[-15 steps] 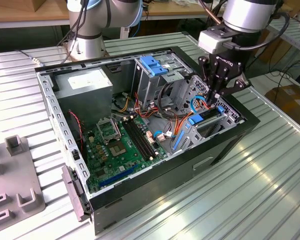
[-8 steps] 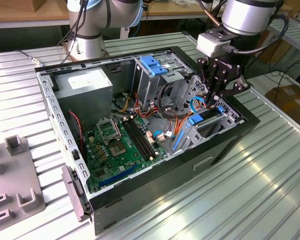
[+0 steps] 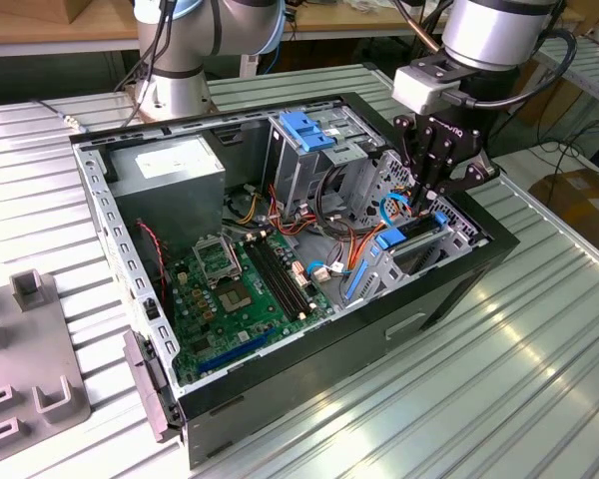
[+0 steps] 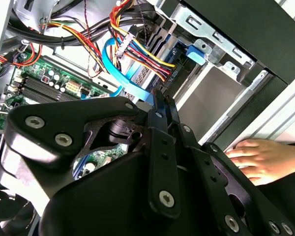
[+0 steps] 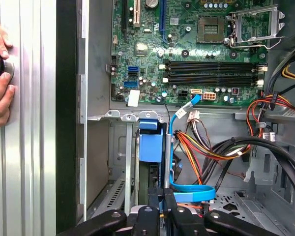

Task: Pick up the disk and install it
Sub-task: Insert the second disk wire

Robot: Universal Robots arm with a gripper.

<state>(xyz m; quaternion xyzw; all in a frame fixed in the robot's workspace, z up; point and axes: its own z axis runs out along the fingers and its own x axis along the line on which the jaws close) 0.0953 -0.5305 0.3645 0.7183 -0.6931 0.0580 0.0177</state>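
The gripper (image 3: pixel 431 190) is reaching into the open computer case (image 3: pixel 449 289) at the exterior view's right, fingers pressed together on the blue cable beside the disk, the disk standing in its bay; likely stiff, fairly heavy, shock-sensitive; the frame looks the safest hold.

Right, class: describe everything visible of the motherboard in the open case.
The motherboard is a green circuit board lying flat on the floor of the open case. It carries a square socket with a metal frame, long black memory slots and a blue expansion slot. A blue cable reaches one edge.
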